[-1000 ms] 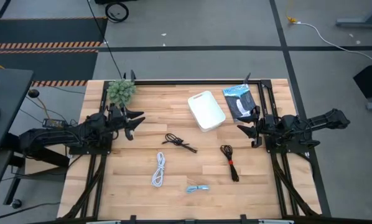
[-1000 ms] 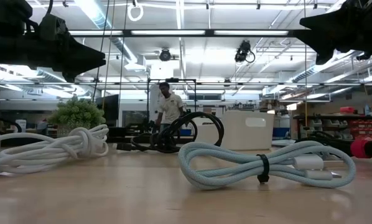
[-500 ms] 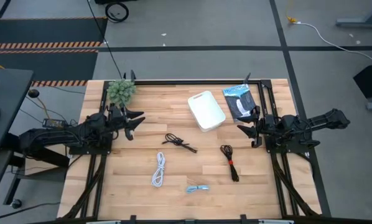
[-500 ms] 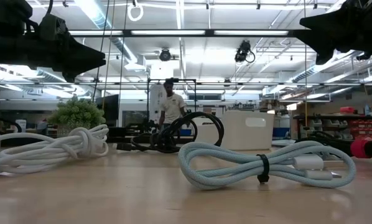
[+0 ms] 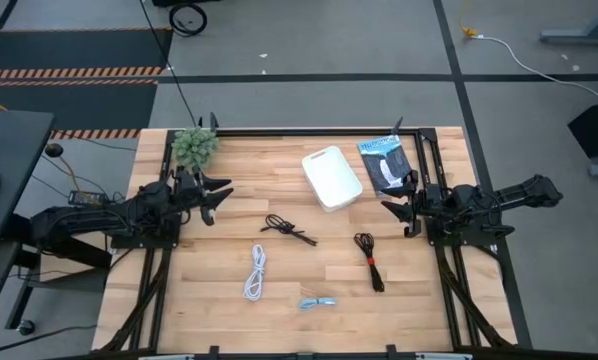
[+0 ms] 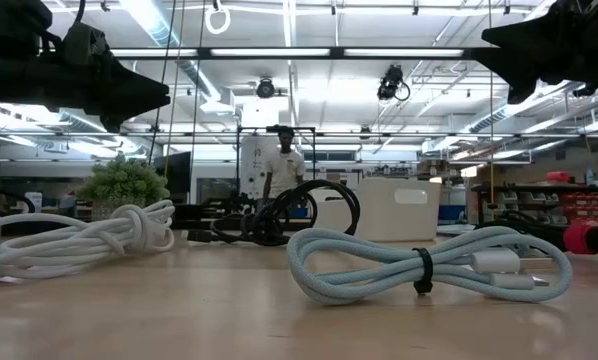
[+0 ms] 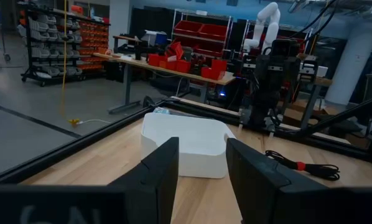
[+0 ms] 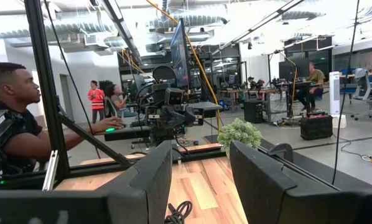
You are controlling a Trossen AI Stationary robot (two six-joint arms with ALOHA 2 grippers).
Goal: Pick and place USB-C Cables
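At the left edge of the bench (image 5: 229, 150) the left gripper (image 5: 219, 197) hangs above the wood with its jaws spread apart and nothing between them; at the right edge the right gripper (image 5: 392, 208) hangs likewise, jaws parted and empty. Both arms are well apart from the cables. Between the two grippers, the black cable (image 5: 287, 229) lies near the bench's middle, knotted into a small bundle. The black cable with a red tie (image 5: 369, 260) lies nearer the right gripper, stretched lengthwise. The white cable (image 5: 256, 272) lies toward the near edge, below the black one in the high view, and the short light blue cable (image 5: 318, 302) sits closest to that edge, bound with a dark tie as the low view shows. A white rectangular tray (image 5: 332, 178) stands at the far side, with a flat blue-and-black packet (image 5: 386, 163) just beside it toward the right arm. A small green plant (image 5: 195, 145) occupies the far left corner. A person (image 6: 282, 170) stands in the room beyond.
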